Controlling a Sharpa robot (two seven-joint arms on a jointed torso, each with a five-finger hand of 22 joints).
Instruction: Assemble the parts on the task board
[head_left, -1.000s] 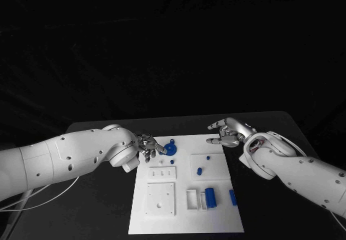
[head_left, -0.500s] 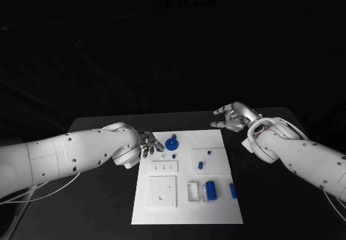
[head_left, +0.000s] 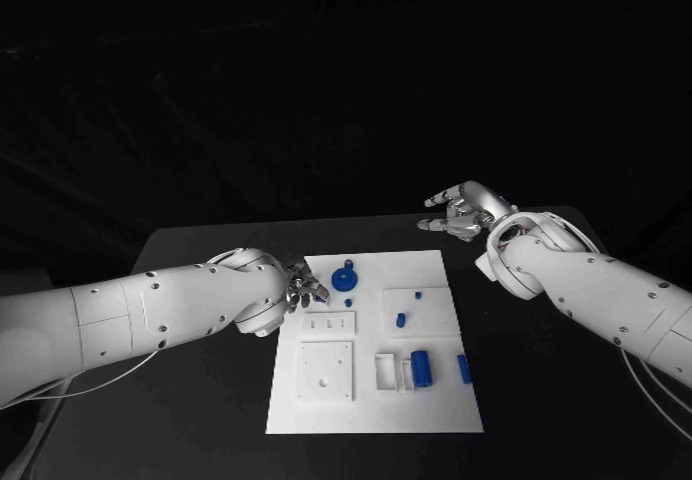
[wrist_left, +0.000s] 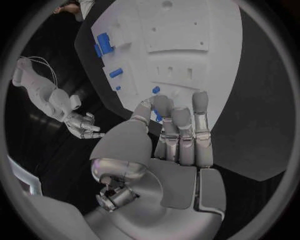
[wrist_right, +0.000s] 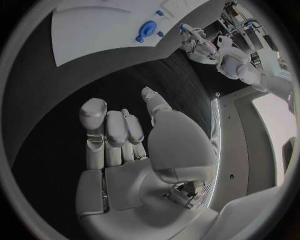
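The right hand has drawn back from the white board (head_left: 378, 340) over the last second, though the camera has also shifted, so part of that change is only apparent. The right hand (head_left: 464, 211), earlier near the board's far right corner, now hangs above the bare black table (head_left: 188, 250) beyond that corner, well apart from the board. Its fingers (wrist_right: 115, 130) are loosely curled with the thumb apart, and nothing is in them. The left hand (head_left: 304, 285) sits at the board's left edge, just beside a round blue part (head_left: 345, 279) near the far end. In the left wrist view its fingers (wrist_left: 181, 125) are curled and close together, the palm bare, most likely holding a small blue part at the fingertips; whether a fingertip touches the round part cannot be told. The other blue parts lie on the board: two small ones (head_left: 402, 320) on a raised square near the middle, a thicker block (head_left: 420, 367) beside a white frame, and a slim bar (head_left: 464, 368) near the right edge. With only the right hand empty and other parts lying loose, the assembly seems to be at an early stage; placing the held part looks likely to come next.
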